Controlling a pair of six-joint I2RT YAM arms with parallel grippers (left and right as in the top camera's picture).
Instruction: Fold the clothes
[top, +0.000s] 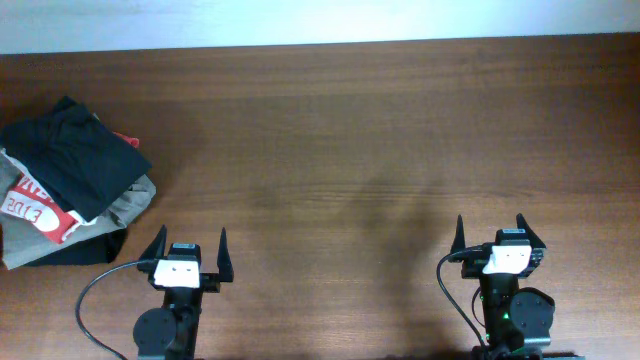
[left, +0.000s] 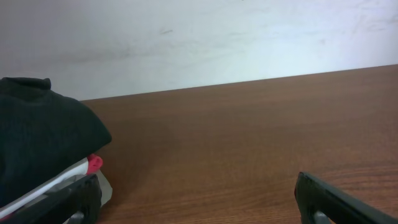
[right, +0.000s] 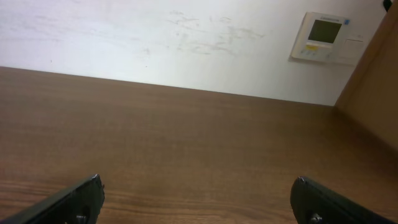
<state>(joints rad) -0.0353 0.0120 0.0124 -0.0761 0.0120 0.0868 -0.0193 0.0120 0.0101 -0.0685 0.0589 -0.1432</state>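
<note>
From above, the black soft cotton T-shirt (top: 72, 152) is sitting rumpled on top of a small heap at the left edge of the brown wooden table (top: 380, 130). A red-and-white printed garment (top: 35, 205) pokes out beneath it, and a beige-grey cloth (top: 128, 205) lies under that. The left gripper (top: 190, 240) waits at the near edge, just right of the heap and clear of it, with its fingers spread wide. Well across the table, the right gripper (top: 490, 230) is spread wide too, with only bare wood in front of it. Over to the left wrist camera: the black T-shirt (left: 37, 137) bulges in on the left as a dark mound, a sliver of red and white showing at its lower edge. The two dark fingers (left: 62, 205) sit far apart in the bottom corners with nothing between them, and a white wall (left: 199, 37) stands behind. On the right wrist camera, both fingers (right: 68, 202) sit far apart at the bottom corners and hold nothing. Ahead is open tabletop, a white wall control panel with a small screen (right: 323, 37) and a brown wooden panel (right: 373, 93) at the right.
</note>
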